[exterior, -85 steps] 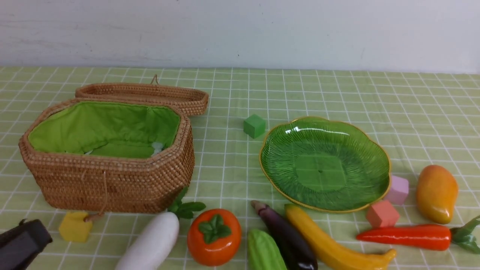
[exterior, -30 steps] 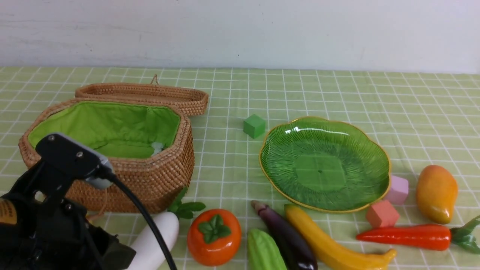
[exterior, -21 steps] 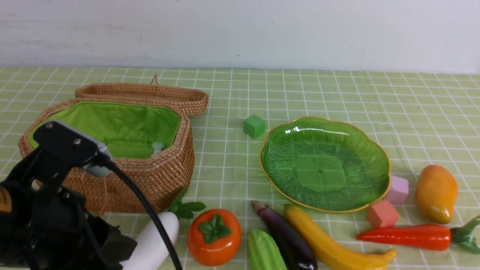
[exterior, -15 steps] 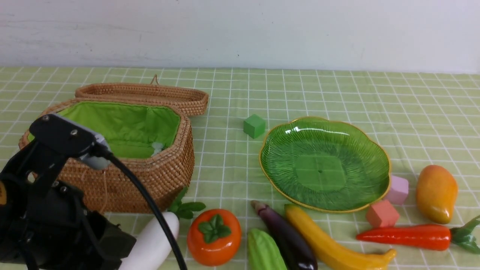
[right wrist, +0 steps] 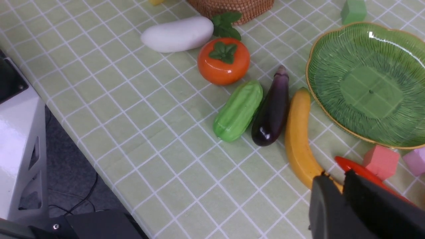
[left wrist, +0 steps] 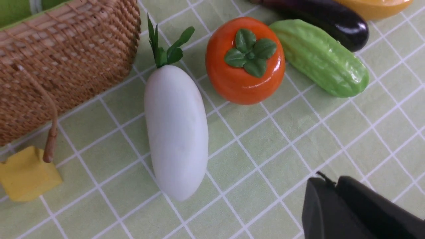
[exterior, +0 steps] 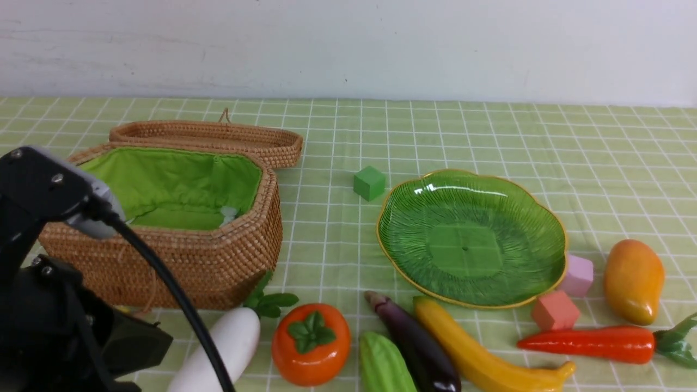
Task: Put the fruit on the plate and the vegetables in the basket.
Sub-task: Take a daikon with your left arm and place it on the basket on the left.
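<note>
The wicker basket point(exterior: 179, 267) stands open at the left with only its green lining showing, and the green plate point(exterior: 468, 245) at the right holds nothing. Along the front lie the white radish point(exterior: 218, 348), persimmon point(exterior: 310, 343), green gourd point(exterior: 384, 365), eggplant point(exterior: 416, 345), banana point(exterior: 479, 354), carrot point(exterior: 593, 344) and mango point(exterior: 634, 280). My left gripper point(left wrist: 332, 182) hovers shut and empty over bare cloth, short of the radish point(left wrist: 176, 132). My right gripper point(right wrist: 333, 177) is slightly open and empty above the banana's point(right wrist: 297, 139) end and the carrot point(right wrist: 352, 169).
Foam cubes lie about: green point(exterior: 369, 182) behind the plate, lilac point(exterior: 577, 275) and salmon point(exterior: 554, 310) by its right rim, yellow point(left wrist: 26, 174) under the basket's cord. The basket lid point(exterior: 207, 136) lies behind it. The table's near edge point(right wrist: 83, 146) drops off beside the robot base.
My left arm came in from the lower left, then drew back left and upward away from the radish. Its jaws have closed with nothing in them. The objects have not moved.
</note>
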